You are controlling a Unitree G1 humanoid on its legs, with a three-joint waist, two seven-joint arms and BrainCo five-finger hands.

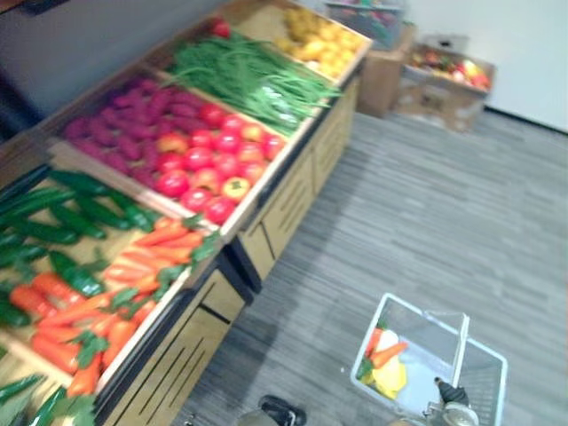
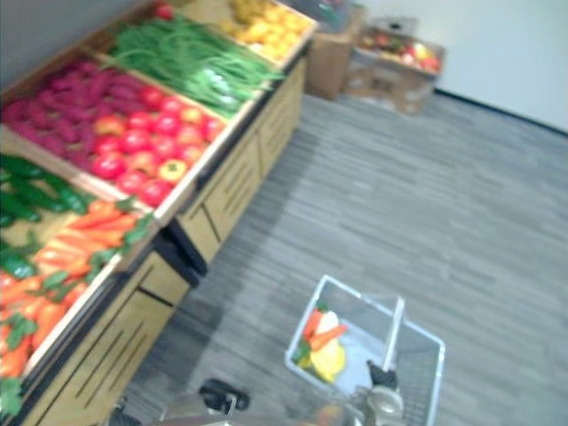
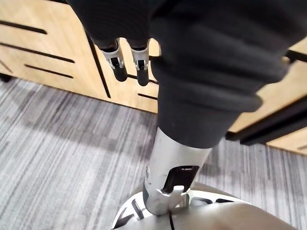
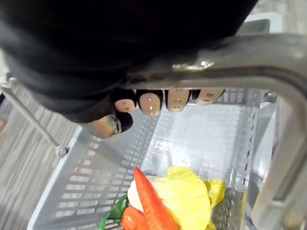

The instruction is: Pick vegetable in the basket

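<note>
basket point(image 1: 430, 359): carrots point(image 1: 388, 353), yellow veg point(image 1: 390, 377) inside | right hand point(image 4: 149, 102) curled round handle point(image 4: 230, 72) | left hand point(image 3: 116, 57): grip can't be told | likely more to pick

From my screen I count one basket point(image 1: 485, 371) lower right, two carrots point(image 1: 387, 353) and one yellow veg point(image 1: 390, 377) inside it, plus two cardboard boxes point(image 1: 441, 96) upper right. Tomatoes point(image 1: 209, 160) left of centre: honestly too many to count.
</note>
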